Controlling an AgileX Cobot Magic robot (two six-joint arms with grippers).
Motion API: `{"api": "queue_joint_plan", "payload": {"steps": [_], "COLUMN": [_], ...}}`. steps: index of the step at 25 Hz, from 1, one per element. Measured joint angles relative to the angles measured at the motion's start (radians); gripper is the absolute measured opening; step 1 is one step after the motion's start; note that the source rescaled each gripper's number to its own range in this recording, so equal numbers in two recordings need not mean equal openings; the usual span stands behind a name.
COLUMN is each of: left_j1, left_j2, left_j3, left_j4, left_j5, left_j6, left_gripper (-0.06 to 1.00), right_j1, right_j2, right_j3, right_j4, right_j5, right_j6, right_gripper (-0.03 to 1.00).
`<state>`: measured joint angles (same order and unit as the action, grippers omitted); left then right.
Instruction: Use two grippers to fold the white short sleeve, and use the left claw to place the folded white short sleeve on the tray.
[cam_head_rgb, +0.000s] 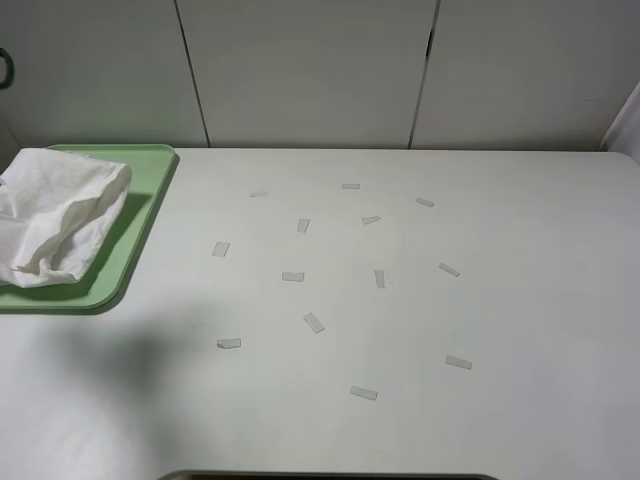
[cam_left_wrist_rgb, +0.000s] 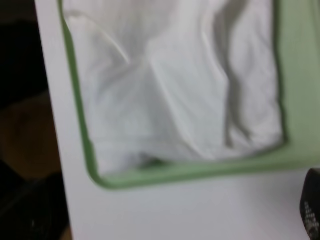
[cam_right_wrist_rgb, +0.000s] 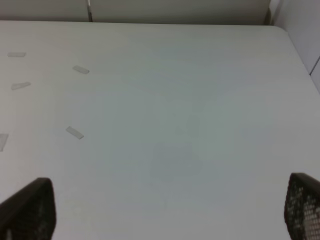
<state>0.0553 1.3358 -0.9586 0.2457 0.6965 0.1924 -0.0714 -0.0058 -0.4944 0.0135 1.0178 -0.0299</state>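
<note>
A: Starting at the left, where is the crumpled white cotton short sleeve (cam_head_rgb: 58, 212) lying?

B: It is sitting on the pale green plastic tray (cam_head_rgb: 140, 235) at the table's left edge, bunched in soft folds, its long axis running from the tray's far right corner toward the near left, lying inside the left rim.

A: And the left gripper (cam_left_wrist_rgb: 312, 210)?

B: Two dark fingertips are showing in the left wrist view, one of them over bare table just off the tray's rim, apart from the cloth. The gripper is parted wide.

A: Further right?

B: Small grey tape strips (cam_head_rgb: 314, 322) are lying scattered across the smooth white table (cam_head_rgb: 520, 300). The right gripper (cam_right_wrist_rgb: 167, 210) is hovering above it with its black mesh-textured fingers (cam_right_wrist_rgb: 31, 207) spread wide, holding nothing.
</note>
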Motion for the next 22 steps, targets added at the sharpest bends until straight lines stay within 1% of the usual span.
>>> {"api": "queue_joint_plan", "payload": {"steps": [4, 5, 6, 11, 13, 18, 19, 22], "left_j1": [-0.019, -0.019, -0.019, -0.019, -0.019, -0.019, -0.019, -0.019], "left_j2": [-0.120, -0.180, -0.211, -0.374, -0.424, -0.633, -0.633, -0.833], "left_j3": [0.000, 0.000, 0.000, 0.000, 0.000, 0.001, 0.001, 0.001], "left_j4": [-0.080, -0.119, -0.137, -0.191, -0.198, -0.200, -0.200, -0.194], "left_j5": [0.169, 0.249, 0.290, 0.451, 0.479, 0.480, 0.480, 0.481], "left_j6": [-0.012, -0.013, -0.014, -0.015, -0.016, -0.018, -0.018, -0.018], "left_gripper": [1.00, 1.00, 1.00, 1.00, 1.00, 1.00, 1.00, 1.00], "right_j1": [0.000, 0.000, 0.000, 0.000, 0.000, 0.000, 0.000, 0.000], "right_j2": [0.000, 0.000, 0.000, 0.000, 0.000, 0.000, 0.000, 0.000], "right_j3": [0.000, 0.000, 0.000, 0.000, 0.000, 0.000, 0.000, 0.000], "right_j4": [0.000, 0.000, 0.000, 0.000, 0.000, 0.000, 0.000, 0.000], "right_j5": [0.000, 0.000, 0.000, 0.000, 0.000, 0.000, 0.000, 0.000], "right_j6": [0.000, 0.000, 0.000, 0.000, 0.000, 0.000, 0.000, 0.000], "right_gripper": [1.00, 1.00, 1.00, 1.00, 1.00, 1.00, 1.00, 1.00]}}
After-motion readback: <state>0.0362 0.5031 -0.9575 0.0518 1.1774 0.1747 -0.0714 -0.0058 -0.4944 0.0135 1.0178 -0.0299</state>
